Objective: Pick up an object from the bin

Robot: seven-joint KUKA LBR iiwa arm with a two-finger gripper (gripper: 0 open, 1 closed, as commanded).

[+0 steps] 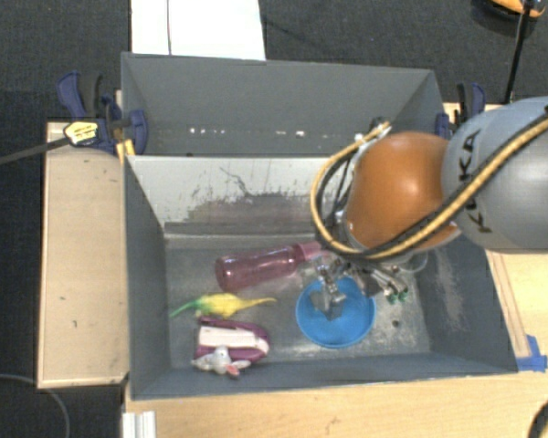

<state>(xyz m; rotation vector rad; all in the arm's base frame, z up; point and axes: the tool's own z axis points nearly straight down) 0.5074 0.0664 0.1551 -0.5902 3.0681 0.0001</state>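
Bin [274,108]: bottle [260,266], blue disc [340,325], yellow toy [221,306]

Even overhead light; small glints dot the back wall of the bin [274,99].

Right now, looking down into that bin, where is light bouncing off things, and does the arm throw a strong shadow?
Camera view: a row of small bright glints sits along the back wall of the bin; the pink bottle shows a faint sheen along its upper side; the blue disc looks evenly lit, with no hard-edged shadow from the arm above it.
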